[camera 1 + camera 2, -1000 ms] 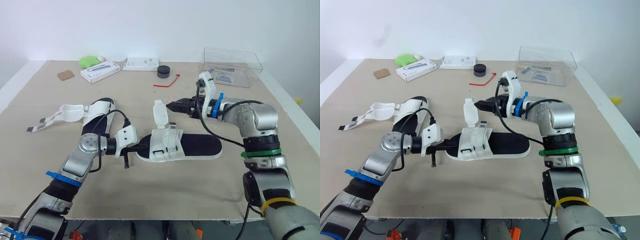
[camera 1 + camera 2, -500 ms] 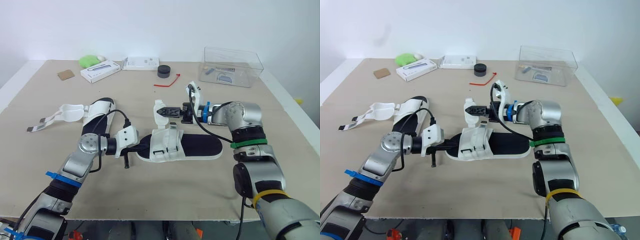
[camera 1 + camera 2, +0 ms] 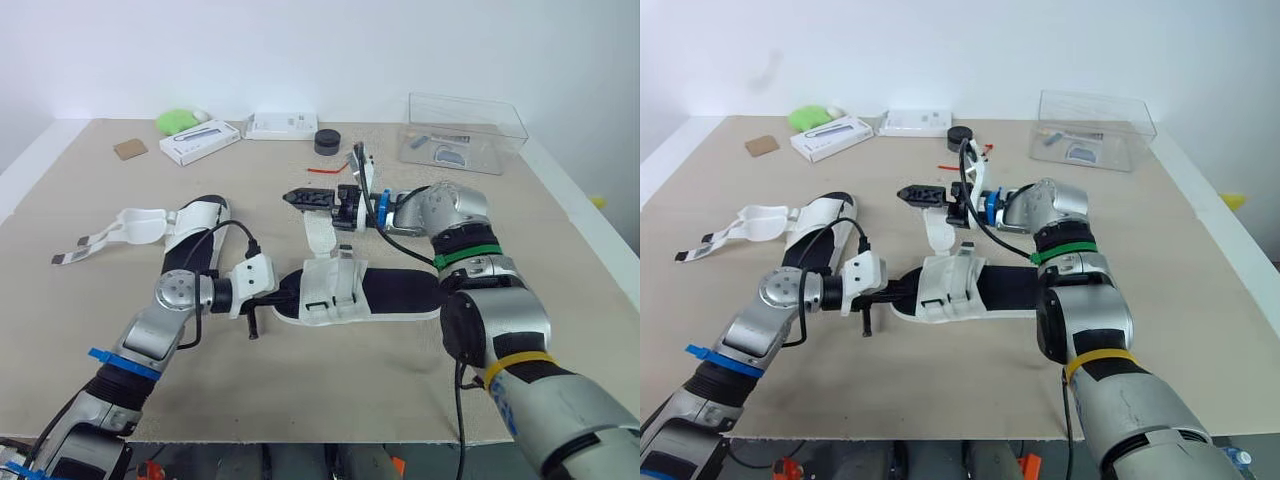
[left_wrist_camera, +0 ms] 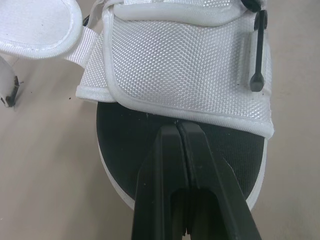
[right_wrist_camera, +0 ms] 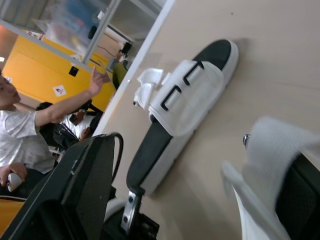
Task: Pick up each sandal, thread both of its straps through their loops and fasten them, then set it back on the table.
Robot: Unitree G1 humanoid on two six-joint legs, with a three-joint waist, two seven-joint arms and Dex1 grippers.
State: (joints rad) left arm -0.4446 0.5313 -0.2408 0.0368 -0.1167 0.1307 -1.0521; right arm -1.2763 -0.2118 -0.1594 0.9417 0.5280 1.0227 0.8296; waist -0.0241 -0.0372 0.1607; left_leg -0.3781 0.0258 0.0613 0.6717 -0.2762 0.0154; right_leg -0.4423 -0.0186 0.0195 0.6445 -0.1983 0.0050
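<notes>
- Left gripper [image 4: 178, 131] is lying on the toe end of the right-hand sandal [image 3: 400, 292]. Its two fingers are pressed together on the black footbed, just short of the white upper band [image 3: 330, 285]. By the look of it, it is pinning the shoe rather than clamping it.
- Well to its left, the second sandal [image 3: 195, 235] is lying on the table [image 3: 300, 390] with its loose straps [image 3: 140, 225] splaying out leftward, unfastened.
- Because the hold is only a press at one end, a pull on a strap is likely to be swinging or lifting the heel end. The toe could then be sliding out from under the fingers.
- In the middle, one free strap [image 3: 320, 232] is standing up from the far side of the band and is not yet passing through a black loop [image 4: 258, 50]. It looks soft, so its end is risking a fold or a miss at the narrow loop.
- Right gripper [image 3: 293, 198] is hovering just above that strap, pointing left, with its fingers [image 5: 85, 190] standing wide apart. The strap is leaning against one finger and nothing is clamping it, so it could be slipping off and flopping down.
- Closing from here is risking a catch on the strap's edge only, which would be twisting it ahead of the loop.
</notes>
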